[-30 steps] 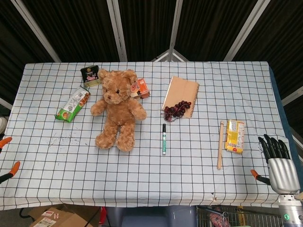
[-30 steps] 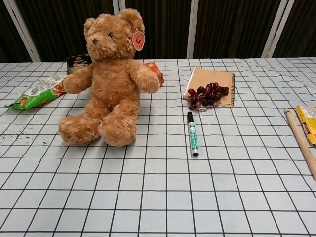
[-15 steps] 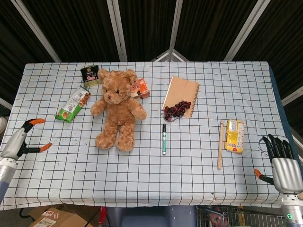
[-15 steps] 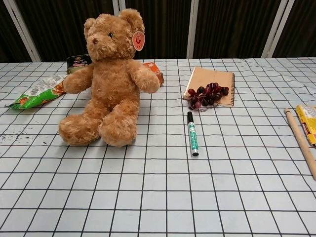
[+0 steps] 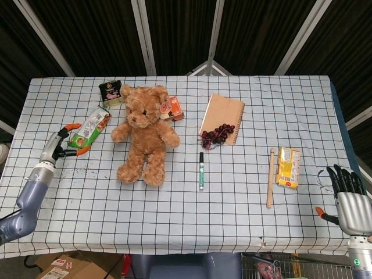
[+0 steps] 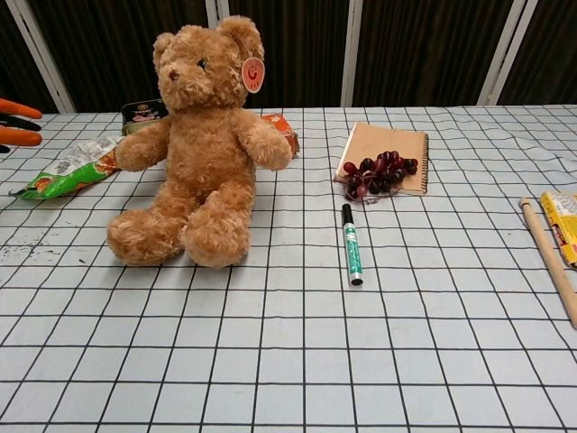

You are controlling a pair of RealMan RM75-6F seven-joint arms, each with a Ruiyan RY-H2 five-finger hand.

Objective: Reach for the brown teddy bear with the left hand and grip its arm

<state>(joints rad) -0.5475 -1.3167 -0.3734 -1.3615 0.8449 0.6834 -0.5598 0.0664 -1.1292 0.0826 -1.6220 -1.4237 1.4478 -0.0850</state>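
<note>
**Left hand out over the table edge, bear not touched yet**

My left hand (image 5: 60, 143) is up over the left part of the table (image 5: 244, 221), fingers apart with the orange tips showing, and nothing in it. From the head camera it sits just beside the green snack packet (image 5: 89, 128), and I can't tell whether a fingertip is actually brushing the wrapper or only hanging above it. In the chest camera only a couple of orange fingertips (image 6: 20, 111) poke in at the far left edge, so that view is no help on that.

The brown teddy bear (image 5: 143, 133) is sitting up a bit left of the table's middle, legs stretched toward me, with a round tag by its ear. Its arm (image 5: 120, 132) on the side nearest my left hand sticks out toward the green packet, and there's a clear gap of checked cloth between hand and bear.

My right hand (image 5: 347, 196) is way over at the near right corner, over the cloth, dark fingers pointing away and spread, empty.

Other stuff: a dark tin (image 5: 110, 92) behind the bear, an orange packet (image 5: 173, 108) by its other shoulder, a tan notebook (image 5: 222, 117) with a bunch of dark grapes (image 5: 217, 134) lying on its near corner, a green marker (image 5: 201, 170) in front of that, then a wooden stick (image 5: 270, 177) lying just beside a yellow box (image 5: 289, 167) on the right
</note>
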